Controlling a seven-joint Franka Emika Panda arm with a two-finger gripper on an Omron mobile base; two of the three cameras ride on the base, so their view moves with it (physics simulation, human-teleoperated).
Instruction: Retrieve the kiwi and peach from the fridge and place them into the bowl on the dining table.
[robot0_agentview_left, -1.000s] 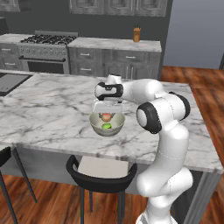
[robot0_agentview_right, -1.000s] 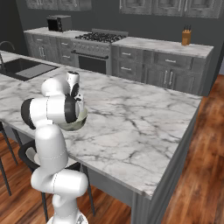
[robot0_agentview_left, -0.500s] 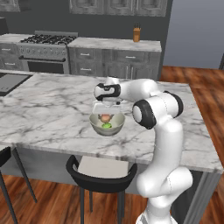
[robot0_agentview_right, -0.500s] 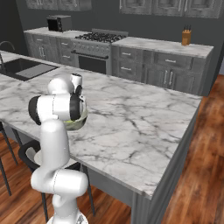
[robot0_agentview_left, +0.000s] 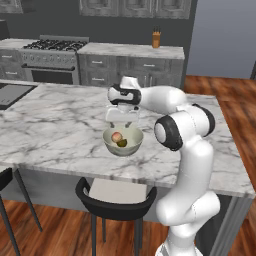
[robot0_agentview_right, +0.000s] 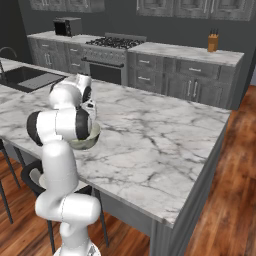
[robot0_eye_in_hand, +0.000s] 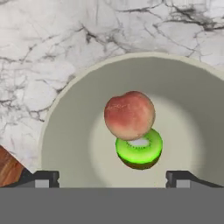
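Two fruits are sitting in the thin-walled, pale greenish-white round bowl (robot0_eye_in_hand: 65, 131) on the long white, grey-veined marble dining table (robot0_agentview_left: 60, 125): the smooth pinkish-orange round peach (robot0_eye_in_hand: 129, 114) is touching the halved bright-green kiwi (robot0_eye_in_hand: 139, 151) at its five o'clock. Directly above, the two-finger gripper (robot0_eye_in_hand: 113, 178) is hovering, fingers spread wide, gripping nothing.

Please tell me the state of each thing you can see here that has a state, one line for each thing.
peach: lying in the bowl, on top of the kiwi, free of the hand.
kiwi: cut half in the bowl, green face up, partly under the peach.
bowl: upright on the dining table, holding both fruits.
hand: open, above the bowl, holding nothing.
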